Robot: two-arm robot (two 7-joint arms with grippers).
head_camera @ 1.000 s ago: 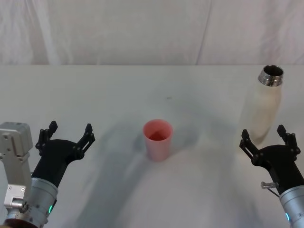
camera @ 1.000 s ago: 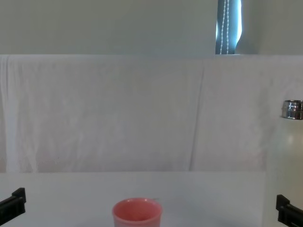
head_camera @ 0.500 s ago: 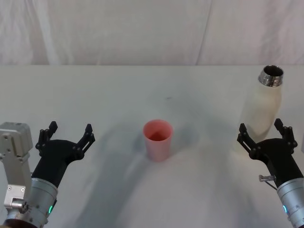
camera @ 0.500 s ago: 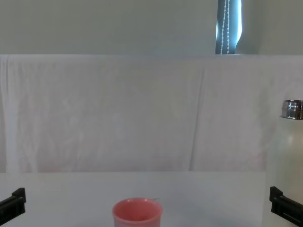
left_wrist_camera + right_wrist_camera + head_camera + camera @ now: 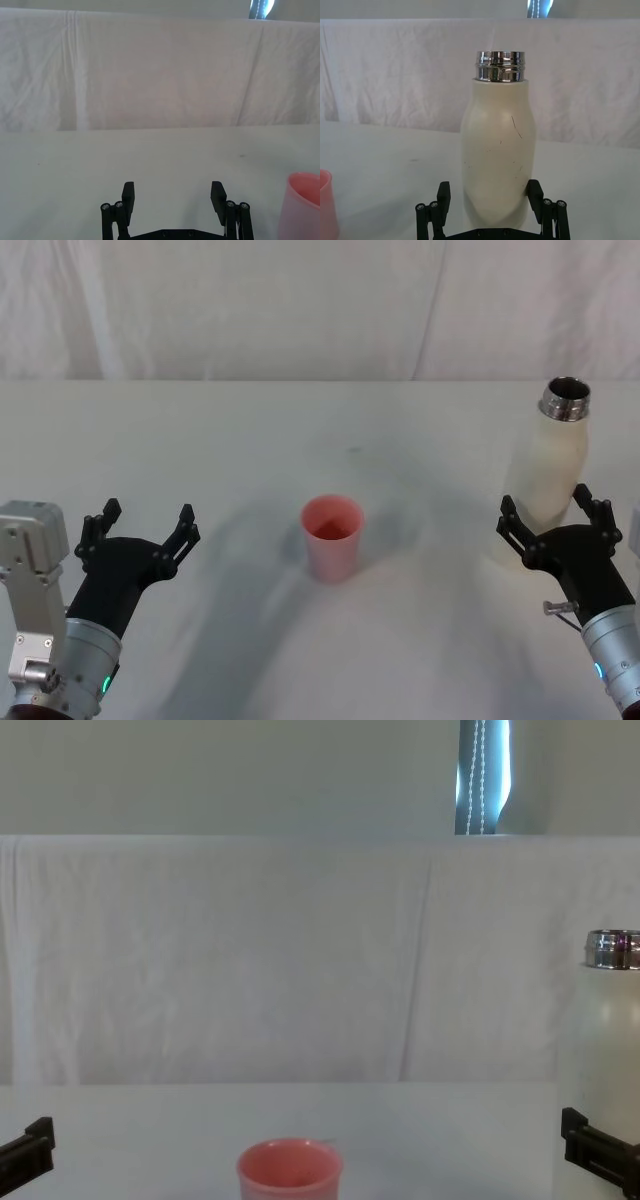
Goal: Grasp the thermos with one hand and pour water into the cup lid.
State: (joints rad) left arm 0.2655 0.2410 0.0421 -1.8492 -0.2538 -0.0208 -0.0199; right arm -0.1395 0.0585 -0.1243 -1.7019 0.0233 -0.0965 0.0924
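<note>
White cloth covers the table (image 5: pixel 250 440), and more white cloth (image 5: pixel 250 960) hangs behind its far edge. The thermos (image 5: pixel 548 475) stands up straight near the right edge of the table, and its shiny steel neck (image 5: pixel 500 65) has no cap on it. The right gripper (image 5: pixel 552 525) sits just in front of the thermos, low by its bottom part. Its jaws are spread wide, one on each side of the thermos, and the right one touches it. The left gripper (image 5: pixel 138 527) rests near the front left corner of the table, well apart from the other things, with its jaws spread wide on nothing. The pink cup lid (image 5: pixel 332 536) stands open side up near the middle of the table, between the two grippers.
</note>
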